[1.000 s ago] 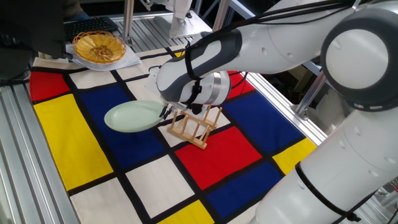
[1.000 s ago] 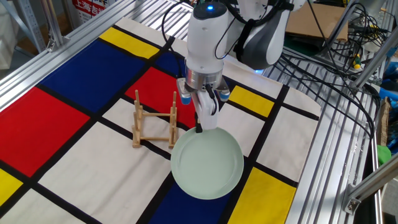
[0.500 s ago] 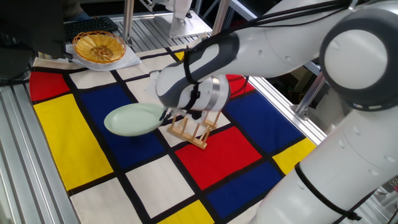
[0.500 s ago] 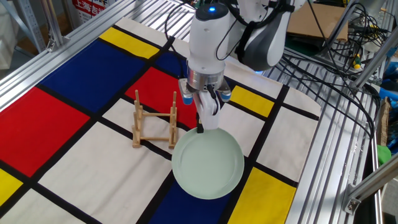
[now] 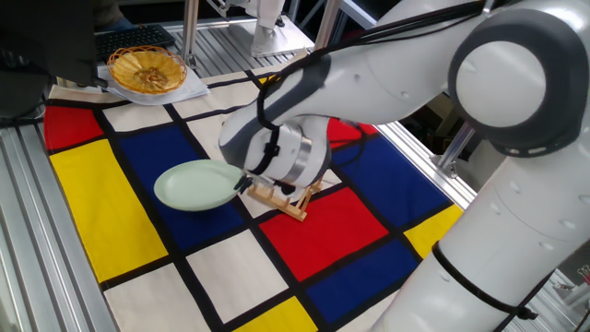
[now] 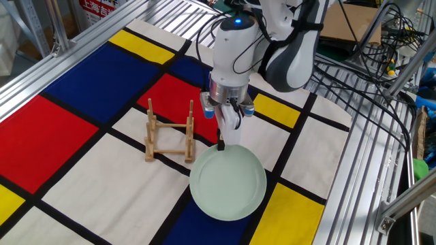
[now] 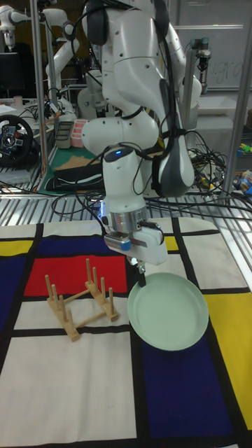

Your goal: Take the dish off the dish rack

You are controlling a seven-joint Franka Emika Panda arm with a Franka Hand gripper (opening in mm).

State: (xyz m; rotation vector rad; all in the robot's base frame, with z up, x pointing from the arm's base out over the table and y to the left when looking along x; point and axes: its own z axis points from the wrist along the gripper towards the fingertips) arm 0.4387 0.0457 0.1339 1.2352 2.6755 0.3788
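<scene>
The pale mint-green dish (image 6: 227, 184) (image 5: 194, 184) (image 7: 168, 311) lies nearly flat, low over the checked cloth, beside the wooden dish rack (image 6: 169, 133) (image 5: 282, 197) (image 7: 79, 296) and clear of its pegs. My gripper (image 6: 221, 145) (image 7: 141, 278) is shut on the dish's rim at the edge nearest the rack. The rack stands with nothing in it.
A yellow woven basket (image 5: 147, 69) sits on a white sheet at the far corner of the table. Aluminium frame rails (image 6: 344, 170) border the cloth, with cables (image 6: 381, 47) beyond them. The robot arm (image 5: 387, 74) arches over the rack.
The gripper has carried the dish a little lower, toward the cloth. The rack has not moved.
</scene>
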